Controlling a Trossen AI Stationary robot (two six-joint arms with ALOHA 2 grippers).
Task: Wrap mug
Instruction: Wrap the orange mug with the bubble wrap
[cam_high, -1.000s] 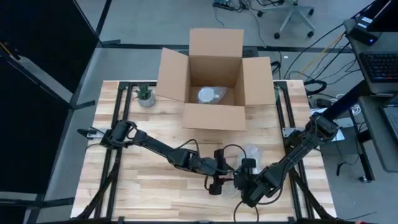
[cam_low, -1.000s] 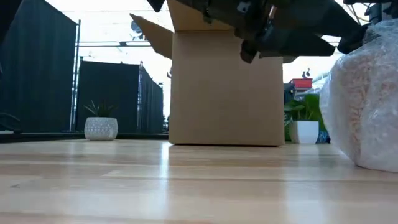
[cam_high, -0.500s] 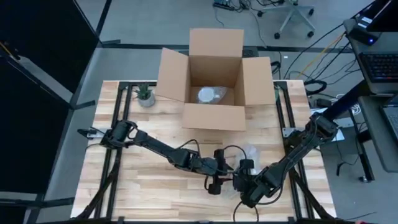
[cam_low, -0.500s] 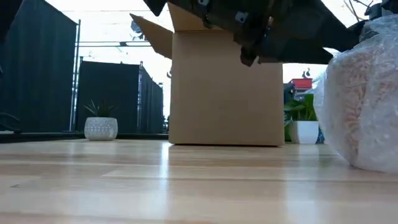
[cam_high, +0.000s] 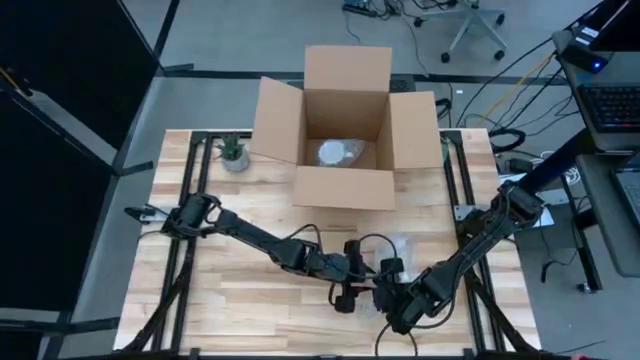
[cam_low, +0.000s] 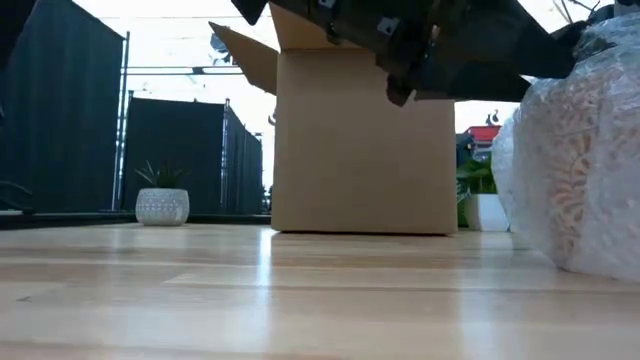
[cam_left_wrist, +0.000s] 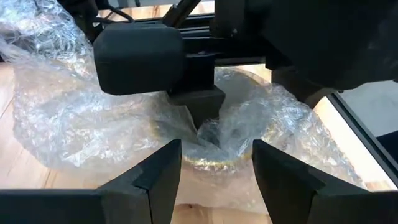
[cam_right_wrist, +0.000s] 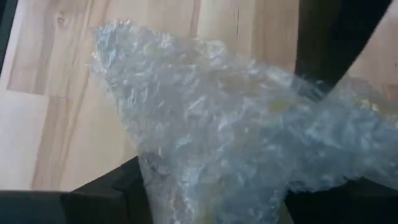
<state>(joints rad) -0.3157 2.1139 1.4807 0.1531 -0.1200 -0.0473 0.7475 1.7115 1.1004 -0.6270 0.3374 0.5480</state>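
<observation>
The mug (cam_left_wrist: 211, 163) shows as a golden rim and a reddish pattern under crumpled clear bubble wrap (cam_left_wrist: 93, 124), which bundles it up on the table near the front right (cam_high: 403, 243) (cam_low: 575, 170). My right gripper (cam_high: 388, 270) (cam_left_wrist: 202, 115) is open at the mug's mouth, with wrap between its fingers. The wrap fills the right wrist view (cam_right_wrist: 217, 124). My left gripper (cam_high: 362, 272) (cam_left_wrist: 216, 171) stands open at the bundle, with the wrap and the mug's rim between its fingers. One finger of my right gripper presses the bubble wrap (cam_left_wrist: 214, 134) into the mug's mouth. The fingers slant down onto it from above. The bundle's underside (cam_low: 600, 268) rests on the table.
An open cardboard box (cam_high: 345, 125) stands at the table's far middle with a wrapped item (cam_high: 335, 152) inside. A small potted plant (cam_high: 233, 153) (cam_low: 162, 205) sits at the far left. Bare wood lies to the left and front left.
My right gripper has gone a little toward the table's left, closer to my left gripper, still at the wrap. The wrapped bundle has shifted left with it along the table.
</observation>
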